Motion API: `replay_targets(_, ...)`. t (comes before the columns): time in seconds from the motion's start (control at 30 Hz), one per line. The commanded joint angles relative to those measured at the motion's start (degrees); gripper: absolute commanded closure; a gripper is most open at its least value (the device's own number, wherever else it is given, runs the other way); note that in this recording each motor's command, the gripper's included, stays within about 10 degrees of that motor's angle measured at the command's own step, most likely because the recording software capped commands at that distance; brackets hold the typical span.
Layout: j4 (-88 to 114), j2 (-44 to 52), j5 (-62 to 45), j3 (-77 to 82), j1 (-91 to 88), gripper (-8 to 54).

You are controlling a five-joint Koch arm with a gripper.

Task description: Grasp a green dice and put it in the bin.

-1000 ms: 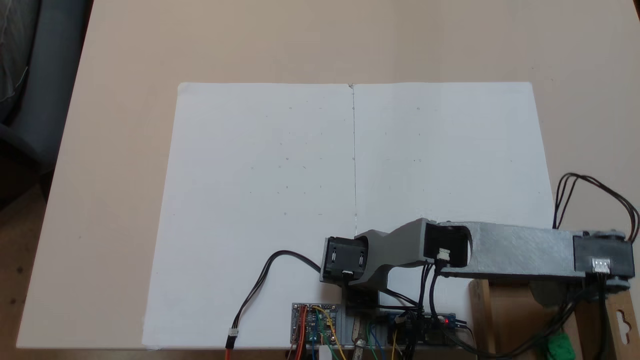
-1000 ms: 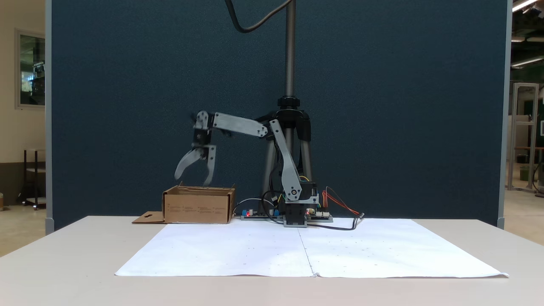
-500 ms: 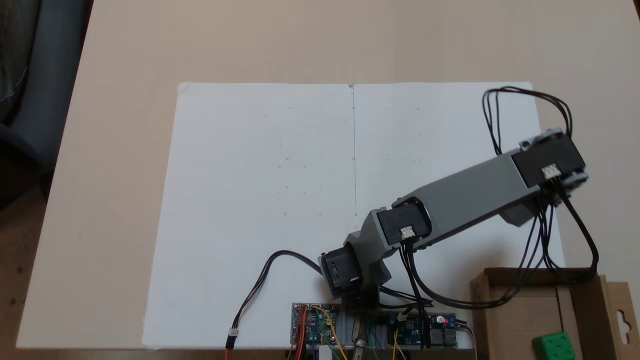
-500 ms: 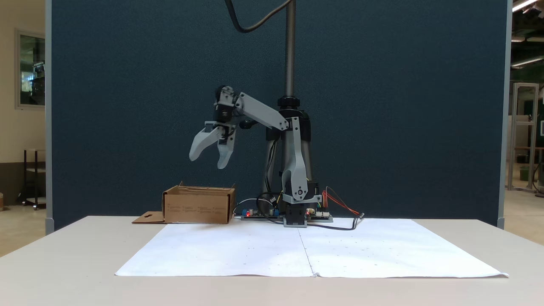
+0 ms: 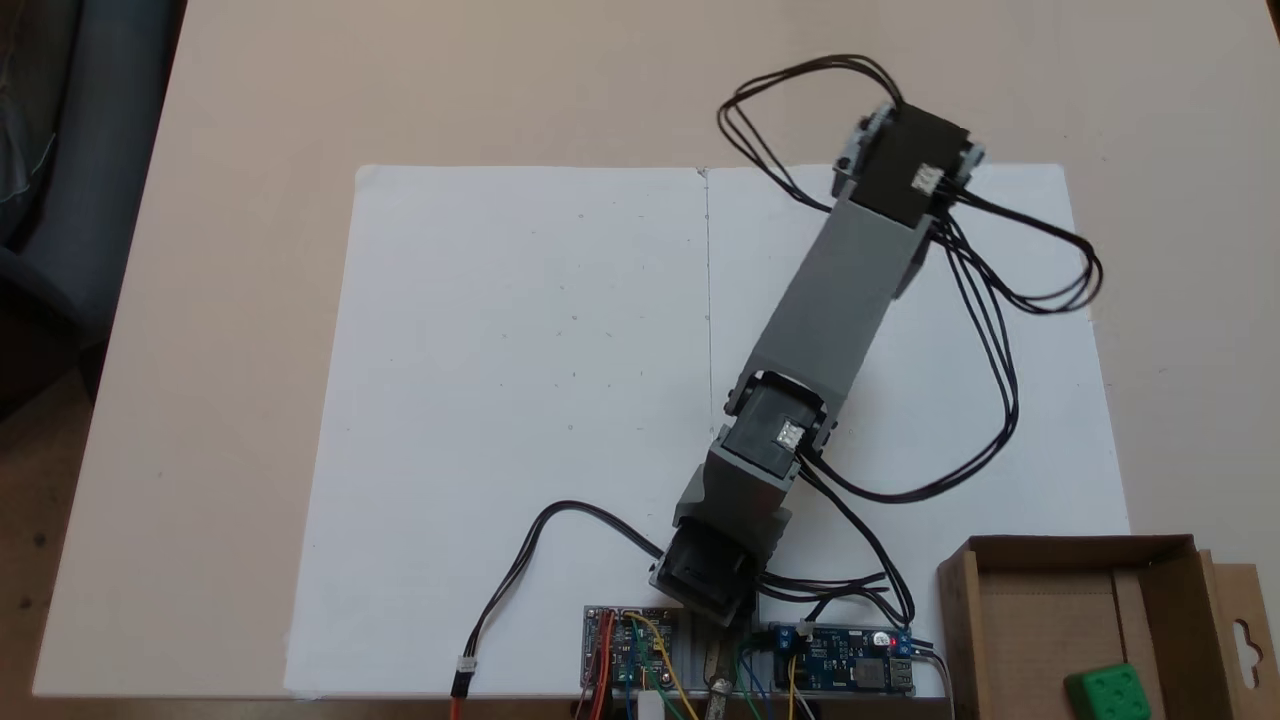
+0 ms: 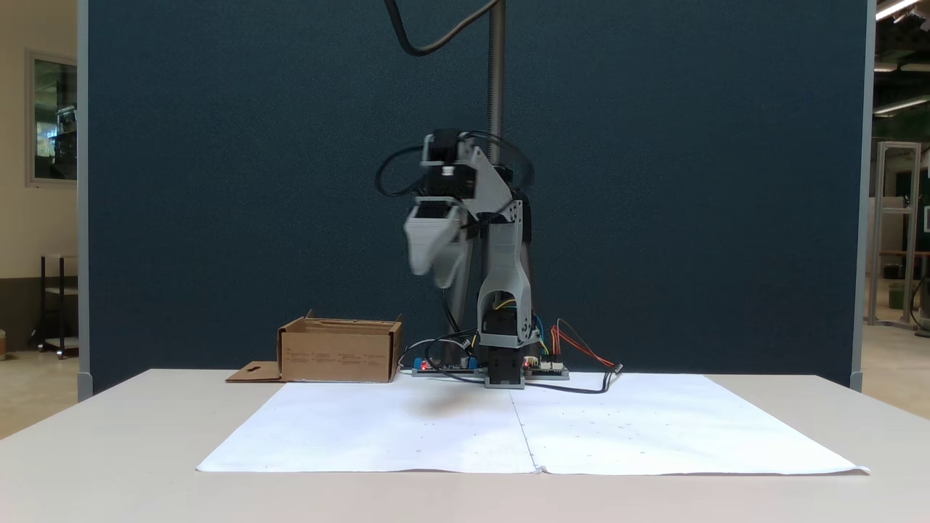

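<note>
Green dice (image 5: 1103,691): rounded plastic cube, lying inside the bin (image 5: 1040,610), partly cut off by the frame edge. Bin: brown corrugated cardboard, low walls, flap with hanger hole, standing on the desk (image 5: 250,120). Gripper (image 6: 434,272) raised above white paper (image 5: 520,330), motion-blurred; jaws' state cannot be determined.

the green dice (image 5: 1107,692) is lying in the bin (image 5: 1040,620) — sitting at the paper sheet's (image 5: 520,400) lower right corner in a fixed view. the arm (image 5: 830,300) is reaching over the sheet's right half, well apart from the bin.
</note>
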Motion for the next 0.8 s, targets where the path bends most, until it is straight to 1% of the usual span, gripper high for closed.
replay_targets(0.0,10.0,0.4,4.9,-0.8,-5.3,2.4)
replay_targets(0.2,10.0,-0.1,7.2,-0.8,-18.5,1.8)
replay_targets(0.27,9.9,-0.3,9.5,-0.8,-21.6,1.2)
replay_targets(0.37,8.5,-0.5,10.0,-0.4,-25.3,1.3)
replay_targets(0.5,2.5,0.0,10.3,6.0,-28.8,1.5)
replay_targets(0.77,-22.4,5.9,10.2,27.0,-29.2,1.9)
